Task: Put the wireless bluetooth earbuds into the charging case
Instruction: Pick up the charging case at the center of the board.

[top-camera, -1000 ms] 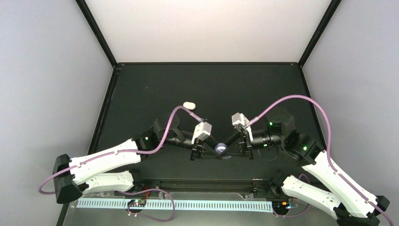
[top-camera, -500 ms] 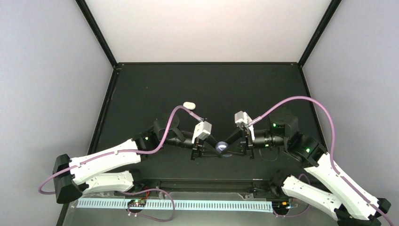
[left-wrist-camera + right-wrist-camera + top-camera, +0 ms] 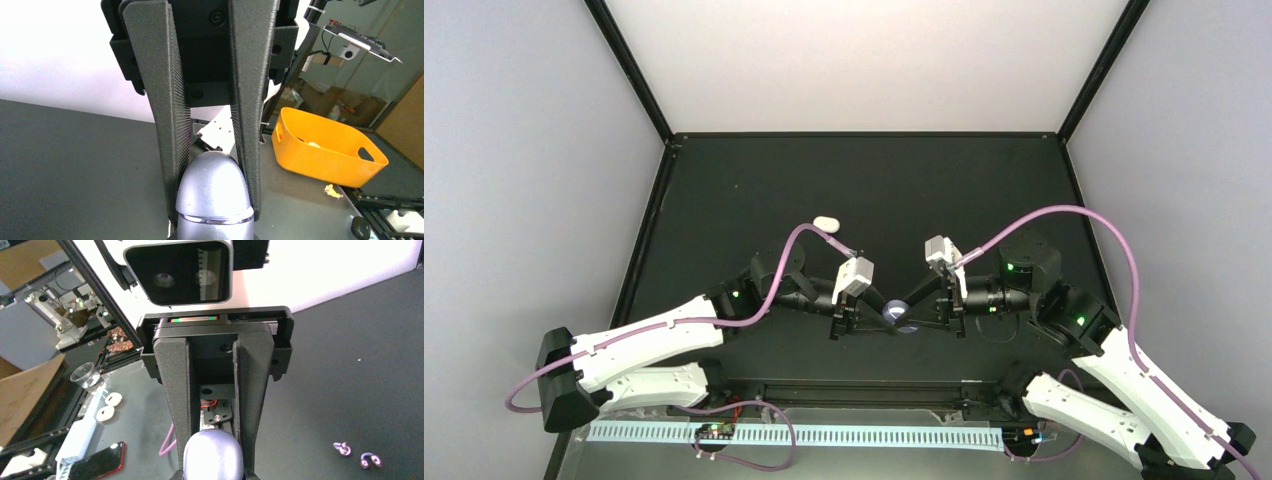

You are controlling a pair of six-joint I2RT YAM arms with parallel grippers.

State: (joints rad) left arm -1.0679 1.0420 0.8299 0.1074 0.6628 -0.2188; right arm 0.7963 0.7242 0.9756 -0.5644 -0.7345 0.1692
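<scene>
The left gripper (image 3: pixel 212 202) and right gripper (image 3: pixel 214 462) each pinch one end of the case (image 3: pixel 895 316), tip to tip. Since a second ago the right wrist has eased back slightly, while the left gripper and case have barely moved, so it is probably prying the case open. Both buds (image 3: pixel 343 448) lie on the table (image 3: pixel 350 365) beside the right gripper, not yet inserted.
</scene>
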